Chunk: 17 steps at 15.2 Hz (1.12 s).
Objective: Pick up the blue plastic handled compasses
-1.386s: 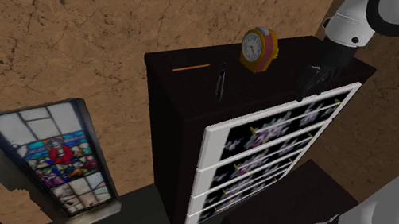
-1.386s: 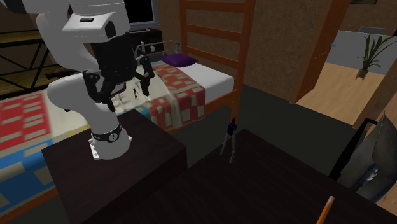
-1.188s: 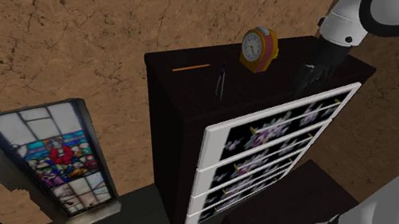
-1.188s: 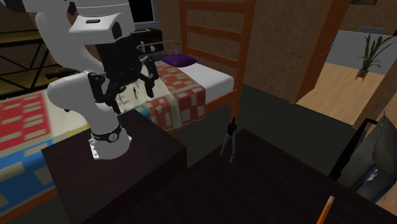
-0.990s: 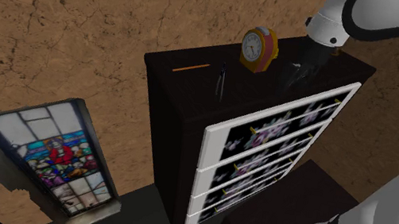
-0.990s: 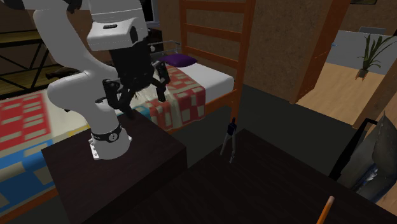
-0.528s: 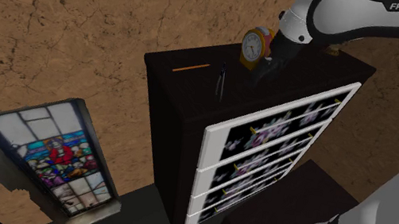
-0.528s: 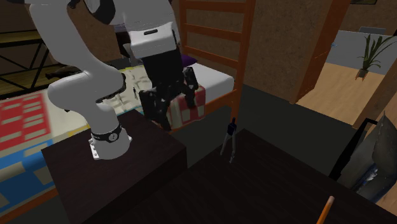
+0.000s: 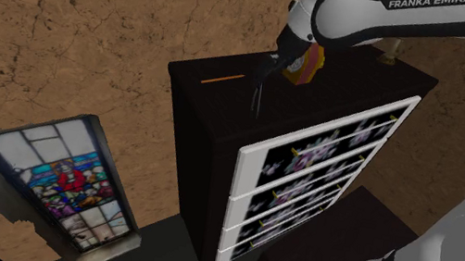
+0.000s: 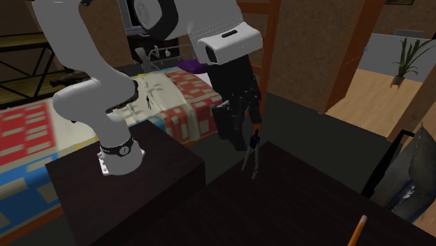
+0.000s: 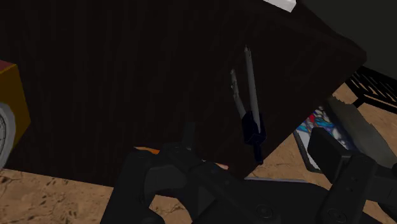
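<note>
Notably, wrist view resolves the compasses [image 11: 252, 124] into 2 legs (parted).

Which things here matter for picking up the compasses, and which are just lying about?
For the job:
compasses
gripper

Just lying about:
clock
pencil
dresser under them
stained-glass panel
bed

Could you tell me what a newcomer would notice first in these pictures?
The white Franka arm reaches across the dark dresser, its open black gripper close by the blue-handled compasses on top. At the shoulder view's lower left, a colourful stained-glass panel sits low beside the dresser.
</note>
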Each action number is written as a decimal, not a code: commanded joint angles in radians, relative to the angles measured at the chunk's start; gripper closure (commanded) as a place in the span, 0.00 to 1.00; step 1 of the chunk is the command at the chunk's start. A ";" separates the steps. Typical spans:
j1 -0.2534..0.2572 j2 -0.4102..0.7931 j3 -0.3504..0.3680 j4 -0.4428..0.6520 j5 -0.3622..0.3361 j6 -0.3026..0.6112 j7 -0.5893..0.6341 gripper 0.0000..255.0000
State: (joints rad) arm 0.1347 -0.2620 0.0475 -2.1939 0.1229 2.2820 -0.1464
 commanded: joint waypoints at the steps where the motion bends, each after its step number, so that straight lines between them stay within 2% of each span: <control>1: 0.009 0.027 0.006 0.022 0.004 0.034 -0.010 0.00; 8: 0.012 0.053 0.007 -0.056 0.014 0.137 -0.023 0.00; 10: 0.012 0.053 0.008 -0.056 0.014 0.137 -0.023 0.00; 11: 0.012 0.053 0.008 -0.055 0.014 0.137 -0.022 1.00; 17: 0.012 0.053 0.008 -0.055 0.013 0.136 -0.022 1.00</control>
State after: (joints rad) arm 0.1468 -0.2089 0.0556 -2.2485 0.1364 2.4183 -0.1680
